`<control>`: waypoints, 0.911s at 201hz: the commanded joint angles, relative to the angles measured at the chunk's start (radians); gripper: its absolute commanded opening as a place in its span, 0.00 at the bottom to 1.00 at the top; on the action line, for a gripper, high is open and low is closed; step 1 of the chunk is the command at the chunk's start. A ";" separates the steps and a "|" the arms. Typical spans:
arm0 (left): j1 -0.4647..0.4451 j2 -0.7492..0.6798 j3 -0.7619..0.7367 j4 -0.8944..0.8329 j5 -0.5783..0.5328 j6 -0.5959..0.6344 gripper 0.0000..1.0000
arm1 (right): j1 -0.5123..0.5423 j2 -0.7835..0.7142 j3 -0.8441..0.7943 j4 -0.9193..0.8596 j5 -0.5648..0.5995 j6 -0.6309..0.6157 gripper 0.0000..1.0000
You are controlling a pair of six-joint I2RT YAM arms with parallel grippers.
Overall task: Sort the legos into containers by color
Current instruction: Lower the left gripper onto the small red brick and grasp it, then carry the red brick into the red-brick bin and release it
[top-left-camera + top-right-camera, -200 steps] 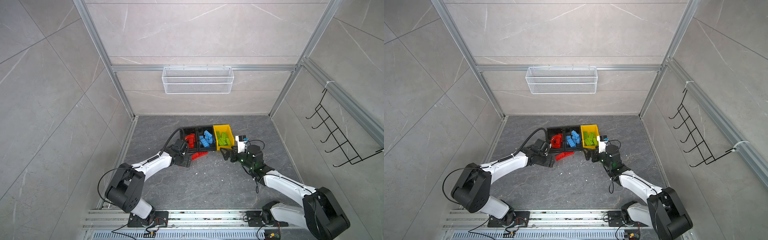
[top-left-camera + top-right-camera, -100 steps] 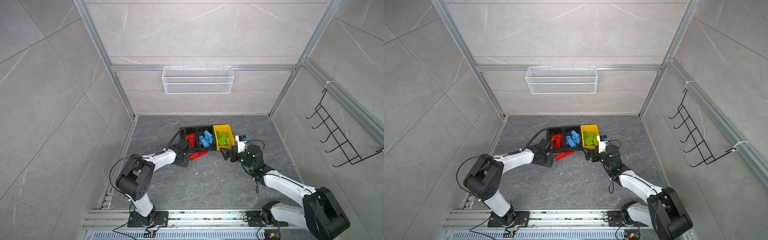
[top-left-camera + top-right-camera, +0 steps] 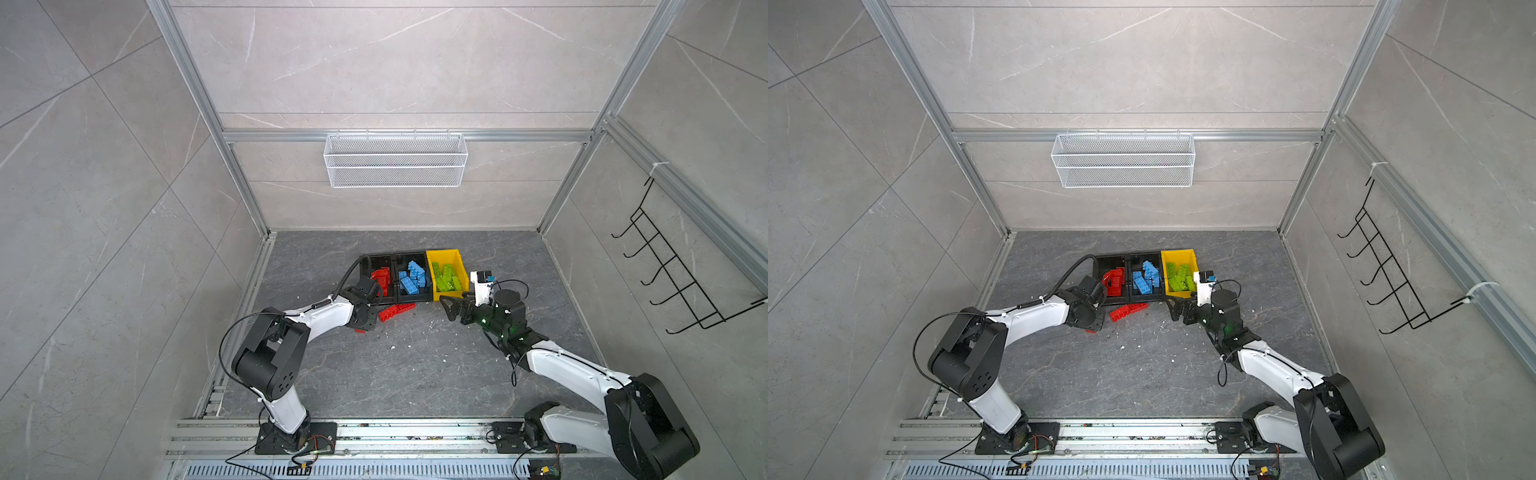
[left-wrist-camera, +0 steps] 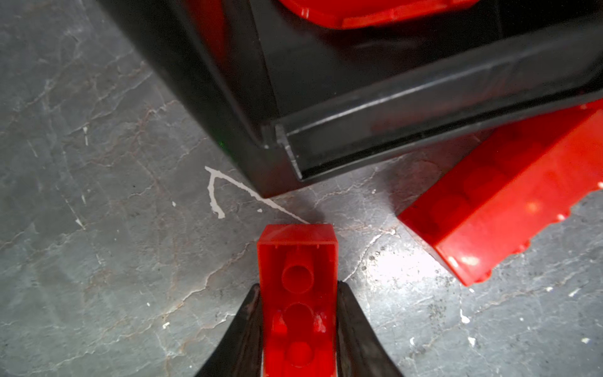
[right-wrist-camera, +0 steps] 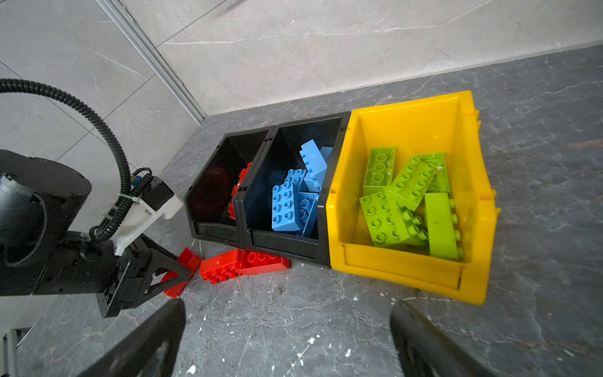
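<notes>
Three bins: sitting in a row on the counter [image 3: 415, 374]. The left black bin [image 5: 212, 228] is holding red pieces, the middle black bin [image 5: 284, 243] blue bricks [image 5: 285, 205], and the yellow bin [image 5: 401, 271] lime green bricks [image 5: 408, 192].
Left gripper [image 4: 297, 290]: its fingers [image 4: 248, 316] are clenching the long sides of a small red brick [image 4: 297, 258], whose hollow underside is facing the wrist camera. The brick is sitting low, just off the near corner of the left black bin.
Right gripper [image 5: 287, 310]: its fingers are spread wide, grasping nothing, and it is hovering in front of the yellow bin.
Loose red bricks [image 5: 243, 264]: lying on the counter against the fronts of the two black bins, beside the small red brick, and waiting to be sorted.
Likely step: lifting the small red brick over the bin wall.
Risk, collision: the bin corner is sitting very close ahead, so a low or early forward move could be knocking the brick against the wall and shoving the bin.
Risk, slip: the fingers are pinching smooth plastic near one end, so the brick could be pivoting or dropping.
Risk, neighbours: a sideways swing could be nudging the loose red bricks.
Hidden: the top views are hiding the grasp behind the left wrist. Whether the small red brick is touching the counter is unclear, and so is whether the loose red bricks are joined. The red contents are showing only partly.
</notes>
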 commanded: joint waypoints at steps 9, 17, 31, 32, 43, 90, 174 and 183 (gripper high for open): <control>0.000 -0.077 0.025 -0.078 -0.010 -0.025 0.23 | 0.002 0.002 0.029 -0.010 -0.011 0.004 1.00; -0.004 -0.097 0.029 -0.095 -0.011 -0.029 0.22 | 0.000 0.003 0.029 -0.010 -0.011 0.004 1.00; -0.013 -0.133 0.040 -0.136 -0.009 -0.046 0.21 | 0.002 0.002 0.030 -0.010 -0.010 0.004 1.00; -0.014 -0.135 0.041 -0.137 -0.007 -0.048 0.21 | 0.002 0.002 0.030 -0.010 -0.010 0.004 1.00; -0.021 -0.160 0.051 -0.170 0.006 -0.068 0.20 | 0.002 0.002 0.030 -0.010 -0.011 0.004 1.00; -0.044 -0.206 0.131 -0.180 0.055 -0.038 0.21 | 0.003 0.006 0.031 -0.008 -0.014 0.004 1.00; 0.012 0.130 0.493 -0.141 0.041 0.146 0.19 | 0.001 -0.010 0.028 -0.011 -0.016 0.005 1.00; 0.020 0.160 0.513 -0.133 0.047 0.154 0.19 | 0.001 -0.011 0.028 -0.008 -0.017 0.006 1.00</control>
